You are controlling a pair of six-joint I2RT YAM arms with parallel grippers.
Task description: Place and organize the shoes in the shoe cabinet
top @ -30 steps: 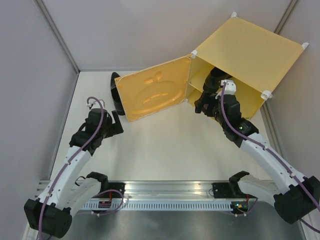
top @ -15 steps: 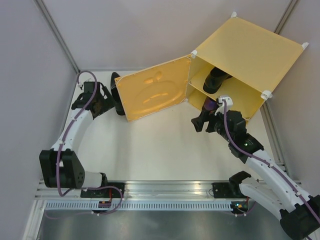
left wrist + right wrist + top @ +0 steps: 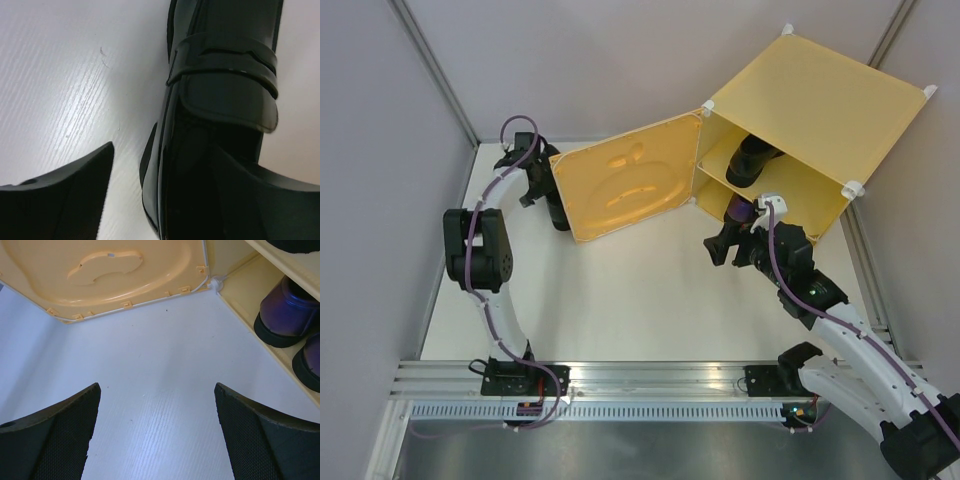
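Observation:
The yellow shoe cabinet (image 3: 810, 100) stands at the back right with its door (image 3: 625, 185) swung open to the left. One black shoe (image 3: 750, 158) rests on the upper shelf, and two purple shoes (image 3: 285, 315) sit side by side on the lower level. Another black shoe (image 3: 556, 205) lies behind the door at the back left. My left gripper (image 3: 534, 182) is down at that shoe (image 3: 220, 95), jaws open astride its side wall, the left finger (image 3: 65, 200) apart from it. My right gripper (image 3: 724, 243) hangs open and empty over the table before the cabinet.
Grey walls close in the table on the left, back and right. The open door (image 3: 100, 275) stands between the two arms. The left arm is stretched far back along the left wall. The cabinet's shelf edge (image 3: 287, 267) is just right of my right gripper (image 3: 155, 390).
The left arm swung from the front left to the back-left corner, down over the black shoe. The right gripper shifted only a little in front of the cabinet, staying open and empty.

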